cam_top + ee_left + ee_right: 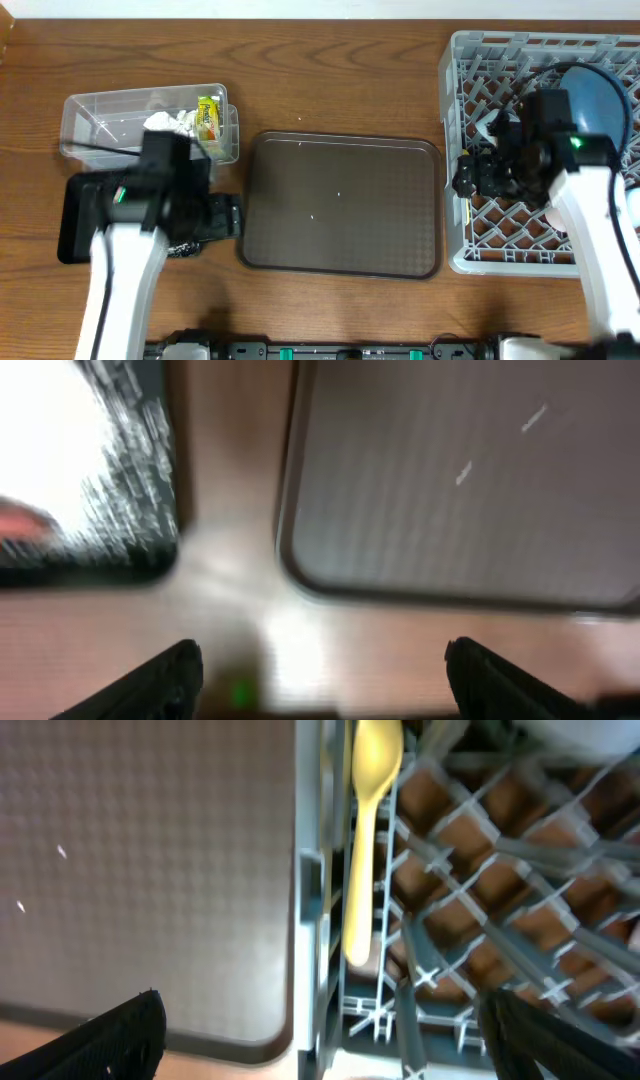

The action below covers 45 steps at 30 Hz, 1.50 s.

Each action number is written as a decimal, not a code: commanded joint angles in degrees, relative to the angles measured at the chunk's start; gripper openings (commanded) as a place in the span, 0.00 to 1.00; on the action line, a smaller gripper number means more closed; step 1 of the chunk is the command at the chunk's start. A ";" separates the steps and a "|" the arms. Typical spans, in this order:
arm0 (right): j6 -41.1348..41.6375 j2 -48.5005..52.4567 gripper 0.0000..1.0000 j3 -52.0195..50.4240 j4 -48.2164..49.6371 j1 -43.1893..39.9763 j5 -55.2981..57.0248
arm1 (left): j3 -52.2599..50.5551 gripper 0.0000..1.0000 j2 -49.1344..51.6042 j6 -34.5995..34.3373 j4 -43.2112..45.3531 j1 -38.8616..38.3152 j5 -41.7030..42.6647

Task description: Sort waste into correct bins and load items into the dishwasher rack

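While left claw [322, 665] and right claw [320, 1015] gape empty | pale yellow plastic spoon [364, 835]: likely light, stiff, slick | pinch mid-handle

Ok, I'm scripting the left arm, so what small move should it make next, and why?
Probably shift the left gripper right, over the brown tray: its jaws stand open and empty, and two white rice grains lie on that tray, close by.

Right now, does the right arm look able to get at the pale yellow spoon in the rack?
Probably yes. The right gripper hangs open close above the pale yellow spoon, which lies uncovered against the dishwasher rack wall; that wall may crowd the grip.
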 commanded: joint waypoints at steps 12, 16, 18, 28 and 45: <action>1.20 -45.11 0.99 -30.23 14.51 -0.33 3.32 | -3.69 0.93 -45.53 1.38 6.05 -0.02 -11.06; 1.25 -51.01 0.99 -34.05 14.53 -0.33 3.26 | -3.67 0.93 -49.68 1.38 6.32 -0.02 -11.06; 1.22 -51.71 0.99 -34.88 14.51 -0.33 3.28 | -3.67 0.93 -50.23 1.38 5.81 -0.02 -11.06; 1.20 -51.58 0.99 -35.08 12.96 -0.33 3.13 | -3.67 0.94 -50.21 1.38 5.66 -0.02 -11.08; 1.20 -51.58 0.99 -35.08 12.11 -0.33 3.13 | -3.67 0.94 -50.21 1.38 5.64 -0.02 -11.08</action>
